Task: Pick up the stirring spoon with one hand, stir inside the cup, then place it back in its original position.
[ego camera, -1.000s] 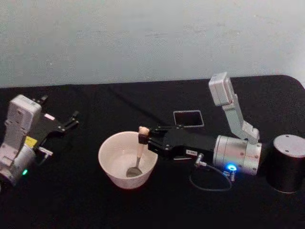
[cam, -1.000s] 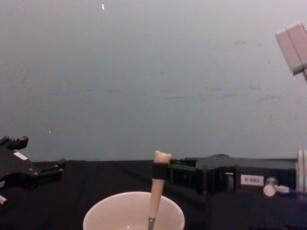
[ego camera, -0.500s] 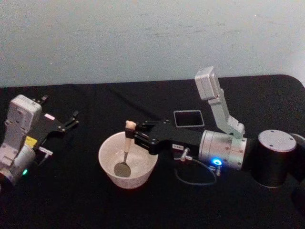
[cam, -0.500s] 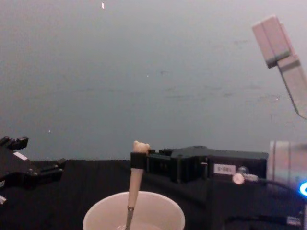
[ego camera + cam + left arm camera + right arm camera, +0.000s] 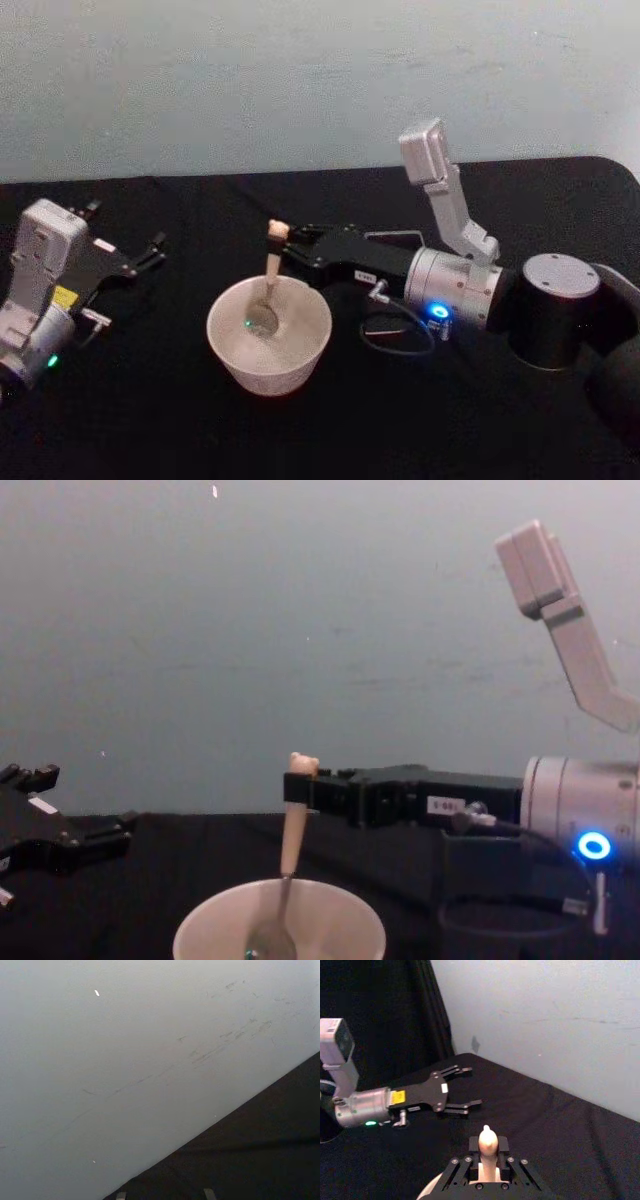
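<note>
The spoon (image 5: 270, 272) is held by its beige handle, just below the bear head, in the closed right gripper (image 5: 284, 246). It is stood almost upright, with its silver bowl down inside the cup (image 5: 222, 345), towards the far side. The pick-up is thus judged done and the stirring under way. The spoon is yet to be lifted out. The left gripper (image 5: 150, 252) is parked at the left, spread wide, well apart from the cup.
</note>
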{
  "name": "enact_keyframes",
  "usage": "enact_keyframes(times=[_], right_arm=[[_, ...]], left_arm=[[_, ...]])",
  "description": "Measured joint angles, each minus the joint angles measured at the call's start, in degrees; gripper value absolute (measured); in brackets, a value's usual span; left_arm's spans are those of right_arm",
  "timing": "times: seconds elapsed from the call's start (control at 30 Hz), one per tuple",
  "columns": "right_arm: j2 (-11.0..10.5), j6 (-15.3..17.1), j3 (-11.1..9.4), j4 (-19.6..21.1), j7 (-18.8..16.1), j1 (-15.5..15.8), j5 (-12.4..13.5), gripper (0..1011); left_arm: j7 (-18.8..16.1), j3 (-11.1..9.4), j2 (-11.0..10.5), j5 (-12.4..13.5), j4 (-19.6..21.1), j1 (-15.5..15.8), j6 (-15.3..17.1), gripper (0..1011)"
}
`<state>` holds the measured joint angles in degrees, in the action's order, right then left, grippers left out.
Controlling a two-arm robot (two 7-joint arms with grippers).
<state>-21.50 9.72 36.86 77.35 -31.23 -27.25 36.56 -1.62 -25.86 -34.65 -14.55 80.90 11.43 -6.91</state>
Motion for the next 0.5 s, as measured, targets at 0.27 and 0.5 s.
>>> enact_keyframes(times=[0.27, 0.5], right_arm=[[-1.88, 0.00, -1.36, 1.00, -0.58, 0.69, -0.19, 221], [-5.19, 0.69, -2.40, 4.42, -2.16, 2.65, 0.81, 221]], left_arm=[[0.00, 0.00, 0.00, 0.00, 0.00, 0.00, 0.00, 1001], [0.00, 0.00, 0.00, 0.00, 0.00, 0.00, 0.00, 1001]])
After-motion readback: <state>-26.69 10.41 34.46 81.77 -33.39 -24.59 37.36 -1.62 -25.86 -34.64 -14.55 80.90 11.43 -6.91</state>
